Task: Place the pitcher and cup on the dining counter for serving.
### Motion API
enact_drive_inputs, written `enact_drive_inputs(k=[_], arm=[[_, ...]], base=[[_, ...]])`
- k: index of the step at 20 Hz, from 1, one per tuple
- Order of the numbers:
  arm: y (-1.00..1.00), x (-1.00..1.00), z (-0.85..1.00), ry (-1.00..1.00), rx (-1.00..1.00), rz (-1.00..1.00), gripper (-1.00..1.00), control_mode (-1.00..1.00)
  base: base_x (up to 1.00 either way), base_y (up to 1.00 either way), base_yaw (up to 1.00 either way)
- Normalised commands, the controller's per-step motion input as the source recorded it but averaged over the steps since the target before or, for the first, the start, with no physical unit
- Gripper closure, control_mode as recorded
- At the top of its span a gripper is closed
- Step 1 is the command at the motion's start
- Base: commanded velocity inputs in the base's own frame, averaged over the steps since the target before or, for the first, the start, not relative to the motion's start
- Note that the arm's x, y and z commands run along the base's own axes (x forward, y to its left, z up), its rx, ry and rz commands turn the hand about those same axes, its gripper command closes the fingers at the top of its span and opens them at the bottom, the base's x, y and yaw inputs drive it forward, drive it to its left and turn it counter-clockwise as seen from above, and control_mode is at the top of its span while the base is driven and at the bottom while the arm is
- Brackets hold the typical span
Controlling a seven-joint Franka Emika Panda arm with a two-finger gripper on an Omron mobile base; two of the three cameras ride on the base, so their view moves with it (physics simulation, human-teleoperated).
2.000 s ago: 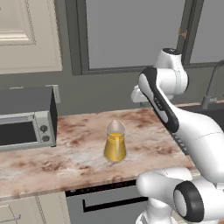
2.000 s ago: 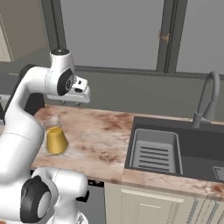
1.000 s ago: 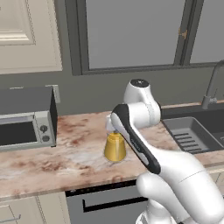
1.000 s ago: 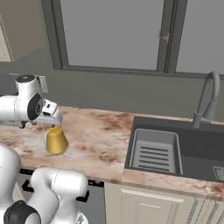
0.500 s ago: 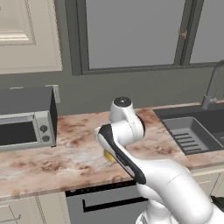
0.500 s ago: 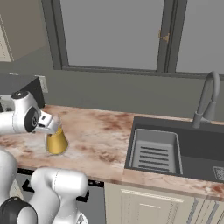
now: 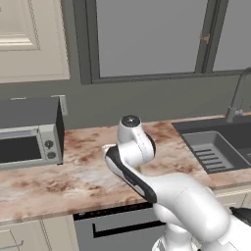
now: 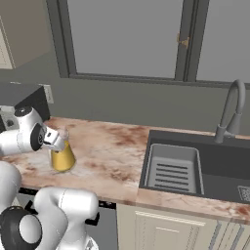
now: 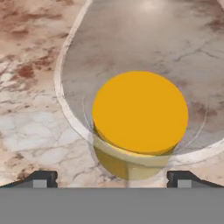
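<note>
Nearest the base, the white arm bends low over the front of the marble worktop (image 8: 112,161), with its hand brought down over the pitcher (image 8: 62,155). The claw (image 9: 111,177) stands wide open: in the hand view its two dark tips sit well apart at the bottom, one on either side of the glass, and nothing is held between them. That view looks almost straight down into the pitcher (image 9: 139,114), so the orange-yellow liquid reads as a round disc inside the clear rim.

The pitcher stands upright on the worktop, towards its left part, with the hand just beside and above its neck in the right base view. In the left base view the arm's own elbow covers it.

Further right, the dark sink (image 8: 195,168) is sunk into the same worktop, with the curved tap (image 8: 229,110) behind it. On the far left sits the toaster oven (image 7: 29,132), against the grey wall below the windows.

The step in hand looks like the approach to grasp the pitcher, with the carry to the dining counter not yet begun. The risks lie in the glass shape. If the tips close on the flared base instead of the narrow neck, they may slide up the slope and lose it. A descent slightly off centre could strike the rim and tip the pitcher, spilling the liquid. Closing across the handle or spout would give a crooked hold that twists during the carry.
</note>
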Motion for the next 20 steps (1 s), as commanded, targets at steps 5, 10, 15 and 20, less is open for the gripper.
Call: enact_drive_inputs(k=[5, 10, 15, 20], arm=[[0.00, 0.24, -0.26, 0.00, 0.00, -0.01, 1.00, -1.00], [0.00, 0.00, 0.00, 0.00, 0.00, 0.00, 1.00, -1.00], [0.00, -0.10, 0.12, -0.10, 0.00, 0.00, 1.00, -1.00], [0.00, -0.46, 0.61, -0.31, 0.00, 0.03, 1.00, -1.00]], base=[[0.00, 0.00, 0.00], [0.00, 0.00, 0.00], [0.00, 0.00, 0.00], [0.00, 0.00, 0.00]])
